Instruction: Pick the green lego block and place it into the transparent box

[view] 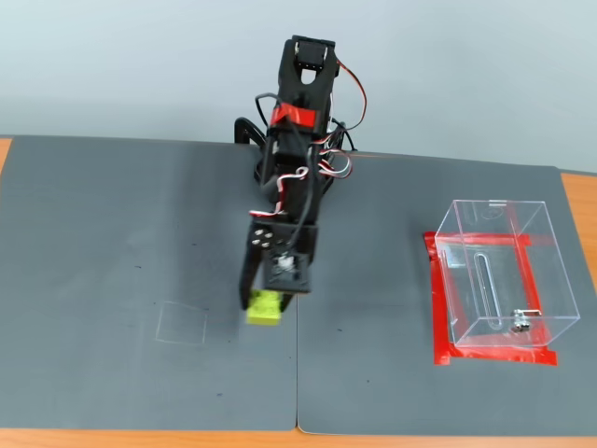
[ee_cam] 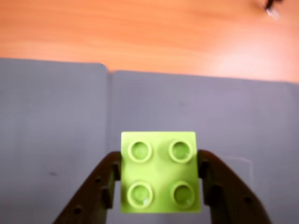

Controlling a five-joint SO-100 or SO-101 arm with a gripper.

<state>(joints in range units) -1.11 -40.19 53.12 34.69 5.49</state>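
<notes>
While the gripper clamped both jaws on the green lego block, it was held up near the seam between the grey mats; the transparent box stood by the right edge.

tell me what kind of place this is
Likely a hobby or lab tabletop for robot practice: a wooden table covered by grey mats, a small arm whose gripper flanks a green lego block, and a transparent box taped down in red.
</notes>
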